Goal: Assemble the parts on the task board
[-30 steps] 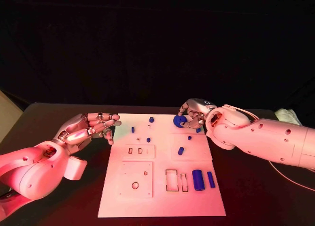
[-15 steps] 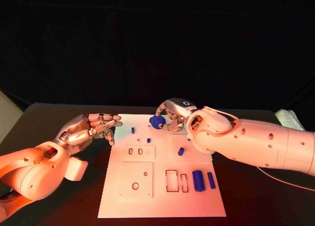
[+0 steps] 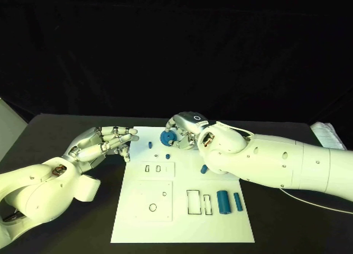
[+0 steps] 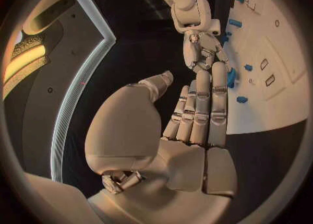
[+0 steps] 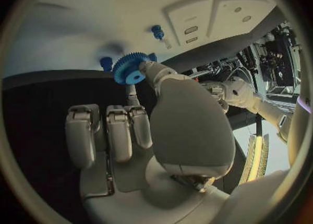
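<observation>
Nearest on the white board: two blue cylinders, a thick one and a thin one, are seen lying toward the board's right edge, just beside two rectangular slots. A raised plate with an oval hole is noted at the board's left side.

Mid-board: a second raised plate with two small slots is seen. A short blue peg lies close against the right arm.

Far part of the board: small blue pegs are seen, one by the left edge.

The left hand is held over the dark surface just beside the board's far left corner, fingers straight and together, thumb apart, grasping nothing.

The right hand is raised above the board's far edge. A blue gear is pinched at its fingertips; the wrist view shows the toothed rim and centre hole clear of the board.

Step judged in hand: the gear is being carried to its seat. Next move, as judged: the gear's hole must be lined up over an upright peg and lowered squarely. Which peg is meant cannot be told.
</observation>
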Robot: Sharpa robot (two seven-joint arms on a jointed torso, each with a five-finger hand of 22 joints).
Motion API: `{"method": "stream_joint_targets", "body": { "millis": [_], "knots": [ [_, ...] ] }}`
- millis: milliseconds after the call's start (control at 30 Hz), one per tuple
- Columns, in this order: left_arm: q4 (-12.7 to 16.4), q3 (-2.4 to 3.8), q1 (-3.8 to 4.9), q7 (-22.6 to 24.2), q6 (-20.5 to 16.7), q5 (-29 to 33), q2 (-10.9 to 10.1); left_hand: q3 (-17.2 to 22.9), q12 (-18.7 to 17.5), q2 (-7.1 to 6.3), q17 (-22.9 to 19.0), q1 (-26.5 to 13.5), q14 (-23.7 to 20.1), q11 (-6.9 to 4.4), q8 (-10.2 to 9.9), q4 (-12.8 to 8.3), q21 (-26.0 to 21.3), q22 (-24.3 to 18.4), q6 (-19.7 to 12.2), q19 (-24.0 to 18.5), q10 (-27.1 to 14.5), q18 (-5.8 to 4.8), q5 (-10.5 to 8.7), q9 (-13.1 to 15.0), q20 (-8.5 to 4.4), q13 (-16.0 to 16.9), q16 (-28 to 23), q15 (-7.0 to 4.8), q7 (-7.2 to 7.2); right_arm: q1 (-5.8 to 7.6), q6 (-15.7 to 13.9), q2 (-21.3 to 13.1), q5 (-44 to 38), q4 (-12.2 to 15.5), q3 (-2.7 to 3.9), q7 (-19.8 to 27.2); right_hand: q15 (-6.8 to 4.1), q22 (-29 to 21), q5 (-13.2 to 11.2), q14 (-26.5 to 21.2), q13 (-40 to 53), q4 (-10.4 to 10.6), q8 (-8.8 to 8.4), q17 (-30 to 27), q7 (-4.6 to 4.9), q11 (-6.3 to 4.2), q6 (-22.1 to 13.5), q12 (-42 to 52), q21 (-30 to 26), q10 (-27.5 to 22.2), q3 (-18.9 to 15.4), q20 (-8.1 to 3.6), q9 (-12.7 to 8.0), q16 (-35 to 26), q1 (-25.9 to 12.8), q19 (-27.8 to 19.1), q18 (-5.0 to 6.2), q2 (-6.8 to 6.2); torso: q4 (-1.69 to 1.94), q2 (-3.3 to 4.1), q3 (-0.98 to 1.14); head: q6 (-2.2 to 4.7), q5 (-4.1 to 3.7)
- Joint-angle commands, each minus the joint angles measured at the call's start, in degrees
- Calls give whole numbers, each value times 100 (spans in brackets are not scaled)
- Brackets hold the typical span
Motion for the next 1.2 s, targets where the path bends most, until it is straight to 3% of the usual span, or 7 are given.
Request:
{"method": "stream_joint_targets", "body": {
  "millis": [33, 267, 1000, 1200],
  "knots": [
    [6, 3, 5, 25, 125, -28, 15, 7, -16, 13, 3, -9, -27, -15, -37, -27, 20, 7, -37, -40, -43, 77, -3, 7, 17, 1, 26, -6, 41, -9, 5, 44, -146, -48, -2, -27, -41, 1239, -13, 586, 1189, 6, 22, 1510, -15, -34, 18, 13, 21, 315, 43, -38, 18, 21, -44, 475, -95, 4, -4, 0, 2, -22, 15],
    [5, 3, 5, 20, 128, -30, 18, 7, -16, 13, 3, -9, -27, -15, -37, -27, 20, 7, -37, -40, -43, 77, -3, 7, 17, 1, 26, -6, 41, -28, 61, 130, -150, -151, -19, -44, -41, 1247, -21, 586, 1186, 4, 20, 1510, -15, -34, 14, 10, 28, 313, 52, -38, 17, 21, -52, 478, -97, 4, -12, -9, 4, -67, 25],
    [14, 3, 6, 16, 129, -32, 8, 7, -16, 13, 3, -9, -27, -15, -37, -27, 20, 7, -37, -40, -43, 77, -3, 7, 17, 1, 26, -6, 41, -88, 232, 280, -154, -434, -84, -80, -40, 1241, -54, 586, 1177, -4, 17, 1510, -14, -32, 6, 1, 23, 304, 71, -39, 15, 21, -70, 475, -96, 1, -13, -10, -6, -68, 22],
    [15, 3, 6, 13, 133, -32, 10, 7, -16, 13, 3, -9, -27, -15, -37, -27, 20, 7, -37, -40, -43, 77, -3, 7, 17, 1, 26, -6, 41, -105, 210, 308, -155, -492, -95, -101, -40, 1238, -62, 586, 1166, -6, 16, 1510, -13, -32, 3, -10, 20, 293, 75, -39, 15, 21, -75, 474, -95, 0, -9, -14, 1, -69, 25]
  ]
}}
